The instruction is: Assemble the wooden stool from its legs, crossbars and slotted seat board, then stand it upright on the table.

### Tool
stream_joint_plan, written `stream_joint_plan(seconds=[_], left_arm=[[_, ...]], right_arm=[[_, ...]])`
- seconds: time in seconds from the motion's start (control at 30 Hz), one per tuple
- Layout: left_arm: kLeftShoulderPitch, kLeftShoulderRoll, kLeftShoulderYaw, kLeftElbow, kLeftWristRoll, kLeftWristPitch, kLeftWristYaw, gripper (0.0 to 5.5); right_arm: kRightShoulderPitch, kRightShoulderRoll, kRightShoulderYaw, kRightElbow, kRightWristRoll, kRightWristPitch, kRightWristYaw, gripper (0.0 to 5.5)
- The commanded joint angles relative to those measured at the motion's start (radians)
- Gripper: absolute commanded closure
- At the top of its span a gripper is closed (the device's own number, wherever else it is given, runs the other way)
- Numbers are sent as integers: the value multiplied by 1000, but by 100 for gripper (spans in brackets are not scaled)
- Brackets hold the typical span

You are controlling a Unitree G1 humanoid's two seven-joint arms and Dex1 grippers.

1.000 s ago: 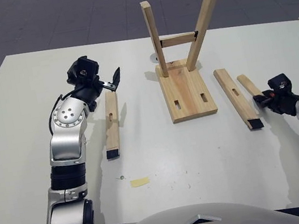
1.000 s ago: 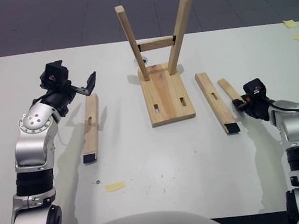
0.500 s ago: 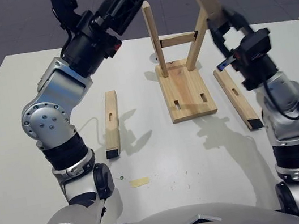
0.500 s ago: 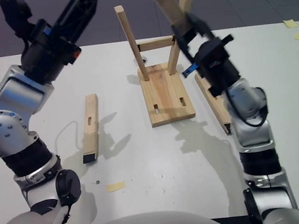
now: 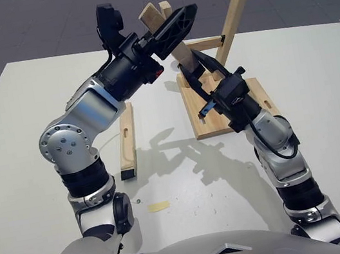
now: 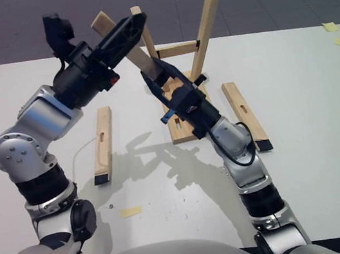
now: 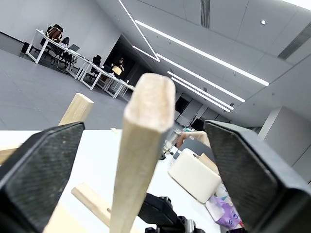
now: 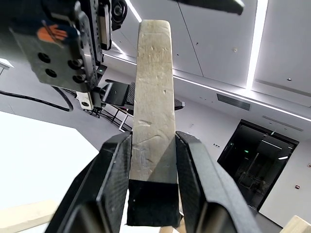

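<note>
**Stool crossbar held aloft between two grippers**

The right gripper (image 5: 202, 74) is clamped on the black-capped end of a wooden crossbar (image 8: 154, 87); the crossbar rises tilted from it, up and toward the robot's left.
The left gripper (image 5: 174, 25) is raised at the crossbar's upper end with its fingers (image 7: 41, 165) spread wide; the bare wood stands in the gap between them, touching neither pad as far as the left wrist view shows.
Below and just behind the right gripper the slotted seat board (image 5: 194, 123) lies flat on the white tabletop (image 5: 20, 126); two legs (image 5: 231, 25) stand upright in the board's far end, joined by a short crossbar (image 5: 205, 44).
To the left of the right gripper, beneath the left arm, a loose slotted leg (image 5: 126, 139) lies on the tabletop, well apart from the board.
To the right of the right gripper another loose leg (image 6: 244, 114) lies just beside the board's edge.
</note>
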Motion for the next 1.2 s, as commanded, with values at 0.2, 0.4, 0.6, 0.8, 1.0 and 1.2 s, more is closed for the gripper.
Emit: stream_joint_plan(seconds=[0.2, 0.4, 0.6, 0.8, 1.0, 1.2], left_arm=[[-15, 76, -46, 22, 10, -3, -48, 255], [-20, 91, -79, 11, 23, -13, -74, 366], [-33, 96, -91, 17, 66, -54, -93, 460], [-11, 105, -91, 1, 89, -73, -96, 497], [-5, 193, -52, 28, 264, -154, -48, 508], [236, 217, -66, -85, 475, -165, 93, 508]], right_arm=[[45, 38, 21, -26, -40, -6, -38, 417], [58, 51, 27, -32, -52, -8, -50, 417], [60, 51, 19, -32, -52, -8, -51, 417], [51, 45, 18, -32, -45, 7, -37, 380], [59, 42, 16, -32, -48, 28, -39, 281], [75, 31, -26, -29, -52, 35, -60, 195]])
